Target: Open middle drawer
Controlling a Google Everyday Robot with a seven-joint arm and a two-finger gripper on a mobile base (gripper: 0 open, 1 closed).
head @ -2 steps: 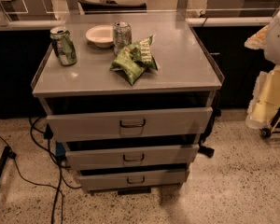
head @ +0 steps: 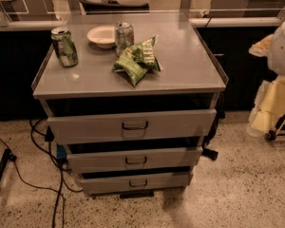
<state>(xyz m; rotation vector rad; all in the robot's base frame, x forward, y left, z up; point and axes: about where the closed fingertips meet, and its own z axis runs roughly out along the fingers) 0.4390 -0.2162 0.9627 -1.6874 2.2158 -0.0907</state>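
The grey metal cabinet (head: 190, 75) has three drawer fronts stacked one above the other. The middle drawer (head: 95, 161) is the second front, with a small dark loop handle (head: 136, 160) at its centre. It sits between the taller top drawer (head: 85, 126) and the narrow bottom drawer (head: 104, 183), with a dark gap above each front. My gripper (head: 278, 46) shows as a pale shape at the right edge. It is above and well to the right of the drawers and touches nothing.
On the cabinet top are a green can (head: 64, 46), a white bowl (head: 102, 36), a silver can (head: 124, 36) and a green chip bag (head: 137, 60). Black cables (head: 38, 175) trail on the floor at the left. A dark wheeled stand is at the right.
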